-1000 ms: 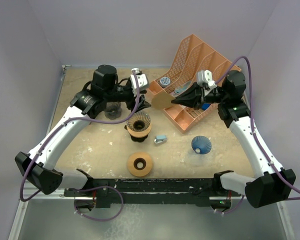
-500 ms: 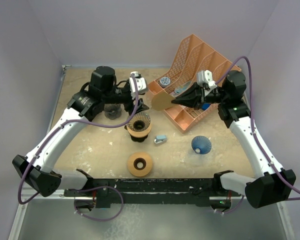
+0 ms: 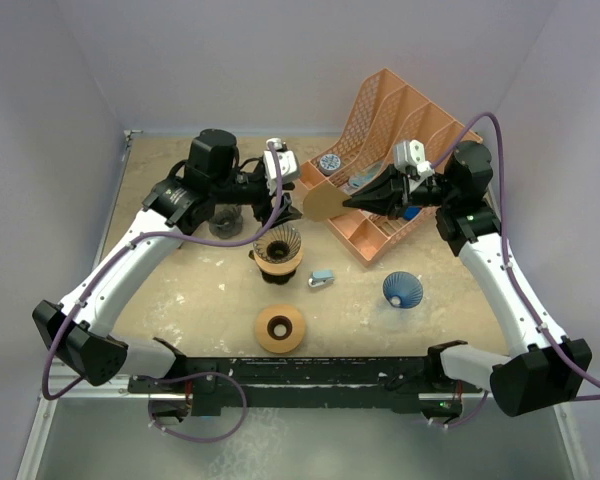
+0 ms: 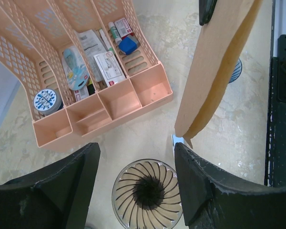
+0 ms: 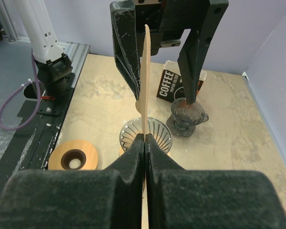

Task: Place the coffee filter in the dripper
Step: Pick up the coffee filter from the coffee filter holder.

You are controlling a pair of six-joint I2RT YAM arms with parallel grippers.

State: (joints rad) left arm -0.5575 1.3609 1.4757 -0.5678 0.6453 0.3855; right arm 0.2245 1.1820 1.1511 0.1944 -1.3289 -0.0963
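L arm pose: we see it reach from its base across to the table's far middle, wrist turned toward the R arm, left gripper hanging over the dripper.
L tool: jaws stand apart, nothing clamped. In the R wrist view its fingers sit one on each side of the filter's far edge; we can't tell if either touches it.
R arm pose: stretched up the right side, forearm bent inward in front of the rack, right gripper aimed at the L arm.
R tool: pinched tight on the coffee filter.
Filter loc: held in the air betw. the two grippers, off the table, just beyond and right of the dripper, not in it.
Around: wooden ring near the bases; blue cone to the right; small clip beside the dripper; dark glass cup and filter box under the L arm.
In the way: we see the L fingers and the filter itself above the dripper's mouth.
Filter axis: flat, unopened, edge-on upright in the R wrist view; long axis runs from the R jaws out to the L arm, wide rounded edge leading.
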